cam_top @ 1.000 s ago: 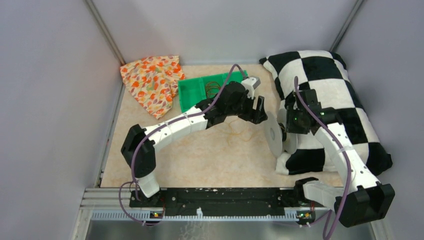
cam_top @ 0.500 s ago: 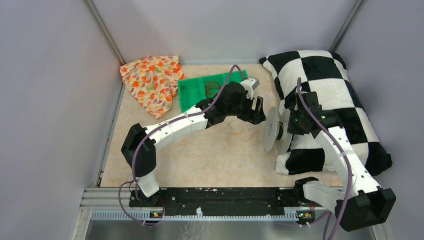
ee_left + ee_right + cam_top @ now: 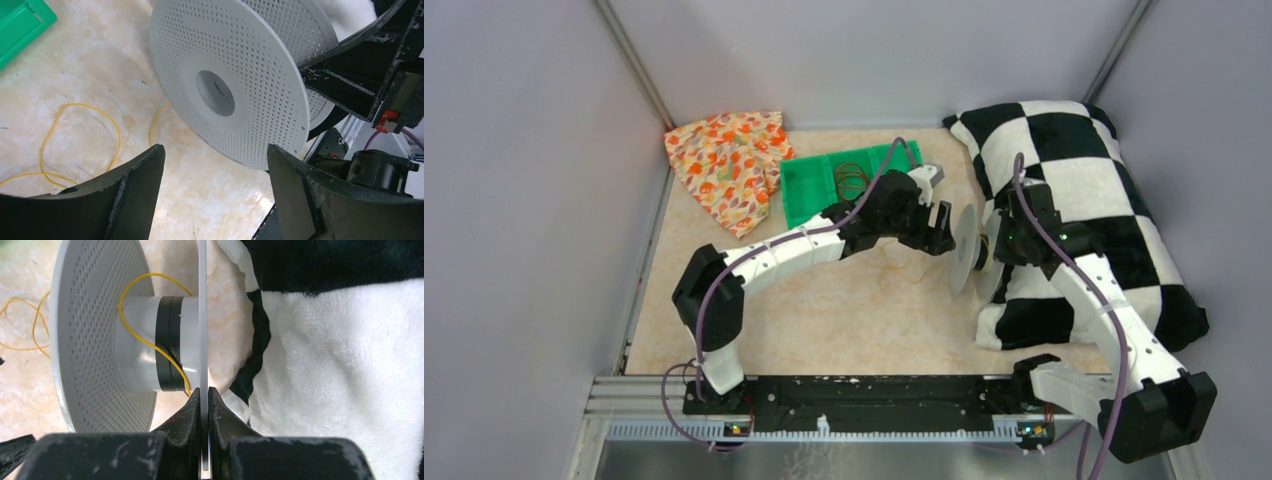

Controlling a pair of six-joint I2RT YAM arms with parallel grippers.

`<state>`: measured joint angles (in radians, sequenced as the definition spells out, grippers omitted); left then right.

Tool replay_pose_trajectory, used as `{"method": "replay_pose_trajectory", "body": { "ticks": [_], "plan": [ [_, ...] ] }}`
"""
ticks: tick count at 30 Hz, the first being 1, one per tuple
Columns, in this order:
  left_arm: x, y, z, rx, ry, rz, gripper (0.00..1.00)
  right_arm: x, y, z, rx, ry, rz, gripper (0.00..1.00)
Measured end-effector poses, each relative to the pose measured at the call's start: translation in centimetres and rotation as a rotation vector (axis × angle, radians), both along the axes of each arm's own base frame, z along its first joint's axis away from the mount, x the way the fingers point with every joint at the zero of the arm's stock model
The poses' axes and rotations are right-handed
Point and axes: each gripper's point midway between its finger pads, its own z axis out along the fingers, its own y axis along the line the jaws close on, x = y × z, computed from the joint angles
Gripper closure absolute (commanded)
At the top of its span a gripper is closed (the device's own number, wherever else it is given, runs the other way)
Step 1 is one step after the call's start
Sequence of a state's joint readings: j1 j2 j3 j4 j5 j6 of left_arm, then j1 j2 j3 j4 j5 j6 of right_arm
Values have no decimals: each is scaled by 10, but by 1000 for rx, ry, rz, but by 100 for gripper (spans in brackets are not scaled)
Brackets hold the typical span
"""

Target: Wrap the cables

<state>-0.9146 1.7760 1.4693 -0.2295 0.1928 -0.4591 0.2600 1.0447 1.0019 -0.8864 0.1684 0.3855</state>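
Right claw: your right claw [image 3: 204, 392] is clenched on the thin rim of the spool's [image 3: 100, 330] nearer flange, holding it on edge at 9 o'clock of the claw, above the table [image 3: 844, 310].
Spool: both flanges stand upright, and a black band rings the clear hub.
Cable: the yellow cable [image 3: 119, 134] lies in loose loops on the table at 9 o'clock of the spool. In your right wrist view one strand crosses the hub slantwise and arcs over it.
Left claw: your left claw [image 3: 215, 155] is released, fingers spread wide, at 9 to 10 o'clock of the spool, facing the outer flange and its centre hole. It touches neither spool nor cable.
Pillow: a checked pillow [image 3: 1084, 180] lies at 3 o'clock of the spool, under your right arm.
Tray: a green tray [image 3: 809, 185] sits at 10 o'clock of the left claw, with dark coils inside.
Cloth: a flowered cloth [image 3: 729, 165] lies at 9 o'clock of the tray.
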Motion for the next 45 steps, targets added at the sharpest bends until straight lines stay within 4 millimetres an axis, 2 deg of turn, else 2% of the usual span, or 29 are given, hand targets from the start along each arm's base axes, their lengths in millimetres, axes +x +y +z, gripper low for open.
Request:
{"method": "replay_pose_trajectory", "body": {
  "ticks": [5,7,10,13,15,21,25,27,28,30,31,35,39,45],
  "plan": [
    [3,7,0,33,-49,71,17,13,5,-2,-48,-10,5,100],
    [2,13,2,72,-131,128,13,16,10,-2,-61,-11,14,100],
    [-19,7,14,102,-285,149,12,22,15,-2,-69,-19,12,100],
    [-38,-7,23,90,-364,135,11,23,15,-2,-67,-24,2,78],
    [-40,-9,26,91,-387,146,11,24,15,-1,-64,-27,-4,63],
    [-19,1,31,89,-409,225,12,23,15,2,-52,-41,-18,46],
    [-13,4,30,83,-388,237,12,21,16,10,-20,-67,-36,43],
    [-12,5,29,76,-371,236,12,18,18,14,3,-87,-46,45],
    [-11,5,28,72,-362,233,12,16,18,13,11,-91,-49,49],
    [-11,5,27,66,-343,225,12,10,20,10,29,-94,-53,69],
    [-11,5,26,65,-337,224,12,7,20,8,33,-90,-56,75],
    [-13,0,22,56,-311,201,12,3,21,0,46,-71,-69,91],
    [-18,-3,20,50,-286,180,12,2,20,-2,40,-66,-73,100],
    [-19,-6,28,32,-277,170,12,8,19,-1,11,-52,-68,100]
  ]
}}
